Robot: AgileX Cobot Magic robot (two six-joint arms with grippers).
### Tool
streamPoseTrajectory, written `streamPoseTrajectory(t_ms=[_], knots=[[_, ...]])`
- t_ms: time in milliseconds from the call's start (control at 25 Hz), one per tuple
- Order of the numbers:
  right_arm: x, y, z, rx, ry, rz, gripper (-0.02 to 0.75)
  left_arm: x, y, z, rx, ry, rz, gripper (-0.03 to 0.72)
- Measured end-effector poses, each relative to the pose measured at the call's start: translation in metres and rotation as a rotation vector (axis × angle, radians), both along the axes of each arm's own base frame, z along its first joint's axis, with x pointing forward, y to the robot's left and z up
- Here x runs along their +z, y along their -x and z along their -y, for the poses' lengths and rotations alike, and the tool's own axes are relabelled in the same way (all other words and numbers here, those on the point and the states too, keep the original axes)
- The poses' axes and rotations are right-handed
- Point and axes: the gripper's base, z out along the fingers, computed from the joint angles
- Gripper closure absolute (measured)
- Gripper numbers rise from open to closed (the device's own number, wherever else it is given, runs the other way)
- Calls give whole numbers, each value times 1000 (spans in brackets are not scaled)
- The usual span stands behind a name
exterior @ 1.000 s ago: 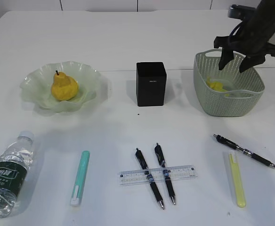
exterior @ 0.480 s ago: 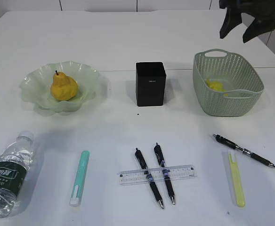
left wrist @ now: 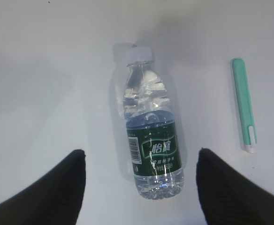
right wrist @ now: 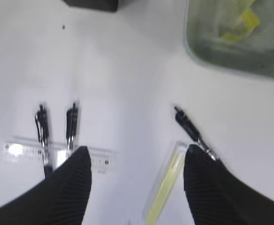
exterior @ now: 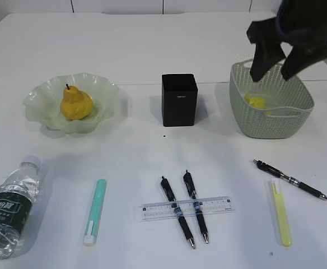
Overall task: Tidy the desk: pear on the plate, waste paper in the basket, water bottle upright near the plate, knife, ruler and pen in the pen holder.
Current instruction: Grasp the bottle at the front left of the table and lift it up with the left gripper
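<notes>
The black pen holder (exterior: 180,100) stands in the middle of the white desk (exterior: 152,45). Left of the pen holder is the green glass plate (exterior: 40,103), and the yellow pear (exterior: 76,103) sits on it. Right of the pen holder is the green basket (exterior: 264,120). Something yellow lies inside the basket (exterior: 257,102); it is partly hidden by the wall and looks blurry from the right wrist, so it is hard to say what it is.

The right gripper (exterior: 278,61) hangs in the air in front of the basket. Its fingers are spread apart and hold nothing. Its arm is cut off at the top edge.

In front of the pen holder, two black pens (exterior: 166,186) lie across the clear ruler (exterior: 187,208). Right of them lie another black pen (exterior: 291,180) and a yellow knife (exterior: 281,214). Left of them lies a teal knife (exterior: 95,211).

Far left of the pen holder, the water bottle (exterior: 11,207) lies on its side near the front edge. The left gripper (left wrist: 139,187) shows only in its wrist view, spread wide above the bottle and not touching it. Only its two dark fingertips (left wrist: 57,187) show.
</notes>
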Motion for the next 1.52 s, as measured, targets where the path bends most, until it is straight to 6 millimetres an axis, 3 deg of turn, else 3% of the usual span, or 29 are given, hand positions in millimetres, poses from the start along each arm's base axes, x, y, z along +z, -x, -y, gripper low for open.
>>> streamPoseTrajectory(t_ms=[320, 560, 800, 1040, 1360, 1520], knots=[[-39, 83, 11, 51, 53, -188, 276, 0, -1, 1, 3, 15, 7, 167], [-47, 130, 21, 53, 59, -214, 276, -1, -2, 3, 20, 39, 5, 167], [-42, 135, 22, 52, 53, -174, 276, -15, -13, 4, 71, 54, -45, 162], [-42, 134, 21, 51, 51, -158, 276, -29, -29, 5, 94, 60, -37, 85], [-42, 133, 21, 49, 49, -147, 276, -69, -49, 8, 99, 44, -154, 75], [-41, 132, 21, 48, 48, -139, 276, -86, -56, 21, 87, 7, -176, 75]])
